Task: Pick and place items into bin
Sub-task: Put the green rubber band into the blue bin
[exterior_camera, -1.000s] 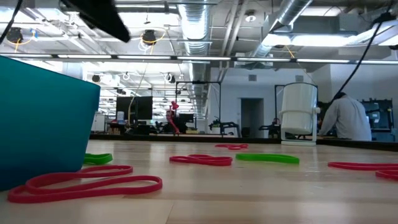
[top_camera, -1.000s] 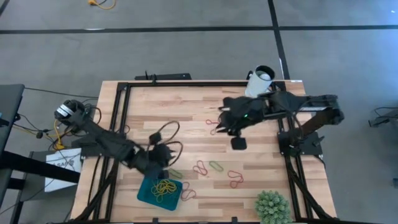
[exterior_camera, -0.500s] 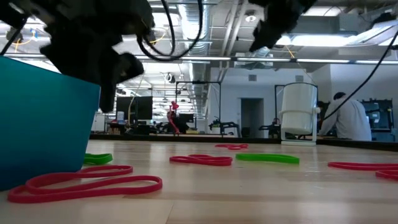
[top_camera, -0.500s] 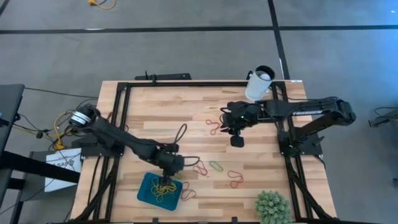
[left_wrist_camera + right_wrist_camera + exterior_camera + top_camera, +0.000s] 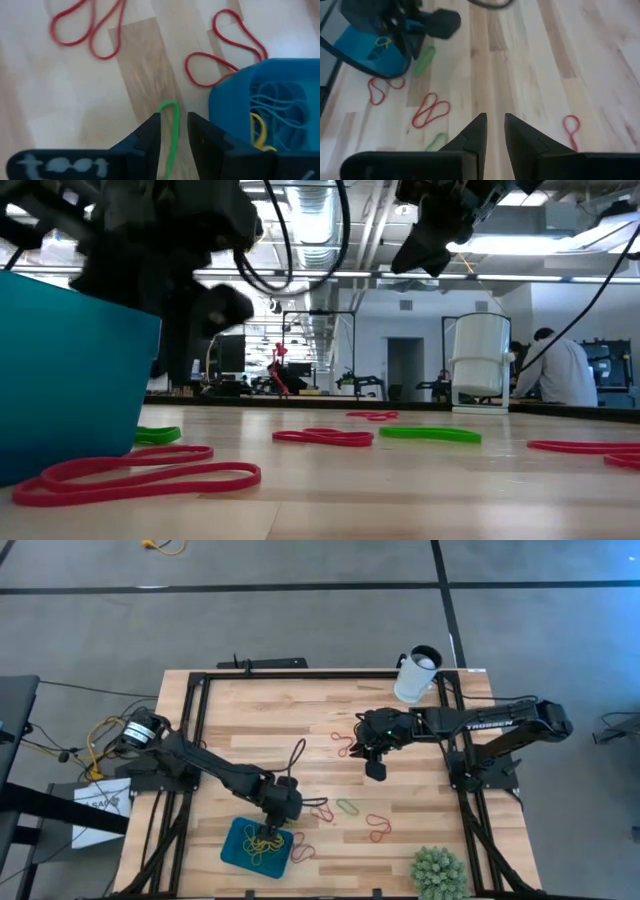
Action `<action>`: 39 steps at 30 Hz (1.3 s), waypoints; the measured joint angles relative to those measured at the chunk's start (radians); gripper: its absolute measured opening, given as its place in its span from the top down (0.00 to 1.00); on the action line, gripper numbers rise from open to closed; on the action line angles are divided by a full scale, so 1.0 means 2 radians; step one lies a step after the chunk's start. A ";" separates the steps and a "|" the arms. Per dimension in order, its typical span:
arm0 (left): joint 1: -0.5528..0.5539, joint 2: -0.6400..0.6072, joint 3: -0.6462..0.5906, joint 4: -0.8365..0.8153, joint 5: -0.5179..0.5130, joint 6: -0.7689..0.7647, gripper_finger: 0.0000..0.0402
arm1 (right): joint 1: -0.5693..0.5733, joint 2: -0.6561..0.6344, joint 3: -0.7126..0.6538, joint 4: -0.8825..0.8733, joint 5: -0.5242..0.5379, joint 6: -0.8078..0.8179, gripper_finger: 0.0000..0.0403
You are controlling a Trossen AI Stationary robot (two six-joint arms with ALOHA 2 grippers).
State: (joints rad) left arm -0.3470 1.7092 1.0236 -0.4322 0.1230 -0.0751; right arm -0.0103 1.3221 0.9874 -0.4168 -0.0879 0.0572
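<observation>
L gripper [image 5: 173,131] is sitting w/ fingers slightly apart, a narrow gap between them, and a green band [image 5: 171,125] is lying in that gap; can't tell whether the fingers are actually pinching it or just straddling it on the wood. The gripper is hovering right at the teal bin [image 5: 232,850], at its upper right corner in the high view. Bin is resting near the table's [image 5: 300,710] front edge, left of centre, and is holding a tangle of yellow bands [image 5: 264,841], w/ some teal-blue ones showing in the left wrist view [image 5: 272,102].

Other bands relative to the bin: a red loop [image 5: 302,852] is lying just beside its right side; a red twisted pair [image 5: 320,810] and another green band [image 5: 347,807] are lying a bit further right; a red one [image 5: 379,827] is lying beyond those; another red one [image 5: 343,743] is lying well apart, toward table centre.

R gripper [image 5: 493,131] is hanging over table centre, well apart from the bin, fingers parted a little, nothing between them.

White cup [image 5: 417,674] is standing at the far right edge; green plant [image 5: 438,874] is at the front right corner.
</observation>
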 joint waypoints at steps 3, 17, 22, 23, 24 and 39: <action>0.000 0.022 0.000 -0.002 0.002 0.016 0.79 | 0.011 0.004 0.000 0.012 0.000 0.003 0.85; 0.006 0.054 0.000 0.000 0.017 0.049 0.81 | 0.034 0.004 0.000 0.029 0.004 0.003 0.85; 0.011 0.054 0.000 0.001 0.013 0.074 0.97 | 0.034 0.004 0.000 0.030 0.005 0.012 0.85; 0.012 0.054 0.001 0.000 0.014 0.075 0.98 | 0.034 0.004 0.000 0.030 0.005 0.013 0.85; 0.014 0.054 0.005 -0.008 0.013 0.075 0.98 | 0.034 0.004 0.000 0.030 0.005 0.013 0.85; -0.022 -0.128 0.080 -0.174 0.001 0.024 1.00 | 0.041 0.004 0.000 0.008 0.005 0.051 0.85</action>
State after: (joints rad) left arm -0.3912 1.4538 1.1843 -0.7803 0.1249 -0.0277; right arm 0.0717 1.3296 0.9871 -0.4018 -0.0788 0.1596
